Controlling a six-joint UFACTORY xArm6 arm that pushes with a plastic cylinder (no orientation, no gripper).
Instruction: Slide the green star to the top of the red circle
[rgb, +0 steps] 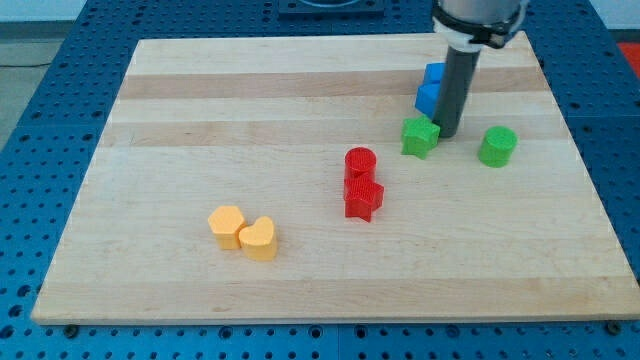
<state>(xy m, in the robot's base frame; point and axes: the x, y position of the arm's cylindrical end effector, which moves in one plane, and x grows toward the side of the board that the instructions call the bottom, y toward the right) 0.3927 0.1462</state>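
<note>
The green star (420, 137) lies on the wooden board at the view's upper right. The red circle (360, 163) stands to its lower left, near the board's middle, with a clear gap between them. My tip (449, 134) is on the board just to the right of the green star, close against its right side. The dark rod rises from there toward the view's top and hides part of the blue blocks behind it.
A red star (363, 198) touches the red circle from below. Blue blocks (430, 89) sit above the green star, left of the rod. A green circle (497, 146) is right of the tip. A yellow hexagon-like block (227, 226) and a yellow heart (260, 239) lie at lower left.
</note>
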